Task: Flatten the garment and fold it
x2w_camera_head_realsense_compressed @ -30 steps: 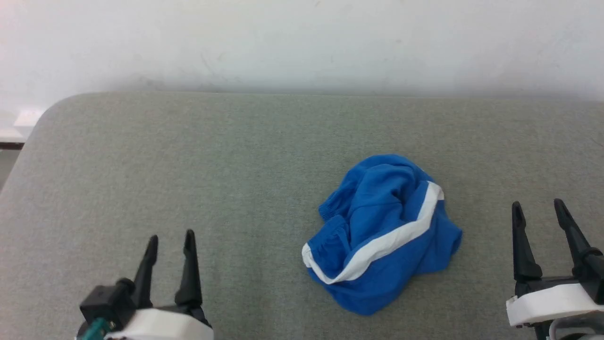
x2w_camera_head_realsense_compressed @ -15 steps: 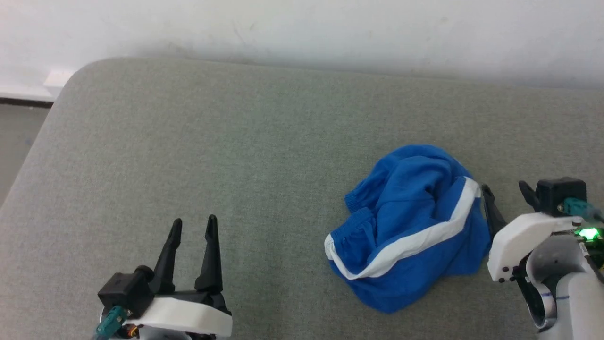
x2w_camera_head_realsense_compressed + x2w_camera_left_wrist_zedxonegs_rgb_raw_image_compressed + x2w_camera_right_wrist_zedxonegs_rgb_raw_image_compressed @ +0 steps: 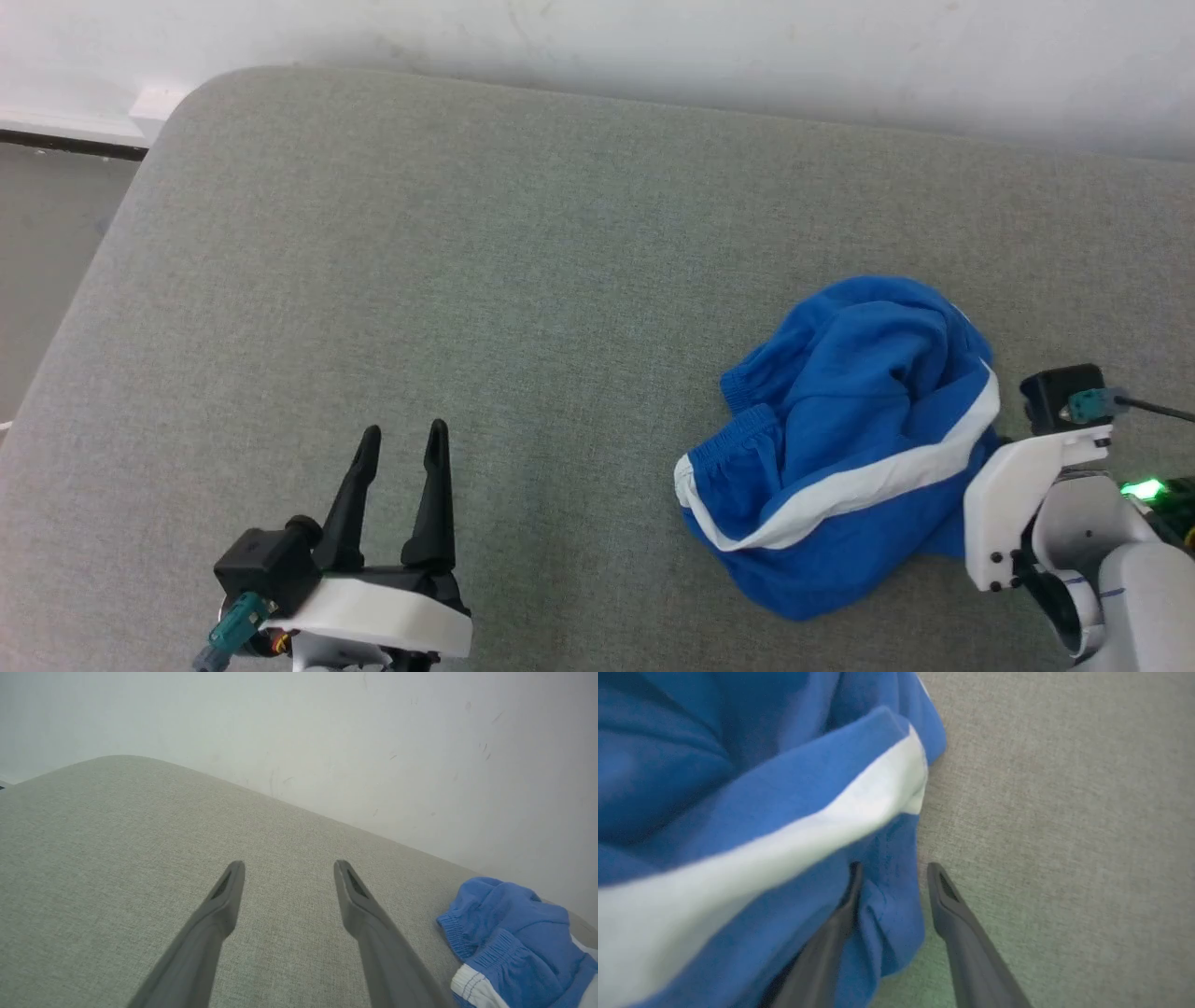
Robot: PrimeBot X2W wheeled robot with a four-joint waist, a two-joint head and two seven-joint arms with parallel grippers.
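Grey fabric surface [image 3: 467, 233]; scuffed white wall [image 3: 653, 37] behind.

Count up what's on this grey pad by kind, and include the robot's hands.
Garments: 1, the crumpled blue shorts with a white stripe
Robot hands: 2, the left hand open over bare pad, the right hand open with a fold of the shorts between its fingers
Total: 3

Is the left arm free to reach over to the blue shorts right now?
Probably yes. The left gripper has its fingers apart, and bare grey cushion lies between it and the shorts, whose waistband edge faces it. Nothing visible blocks that path.
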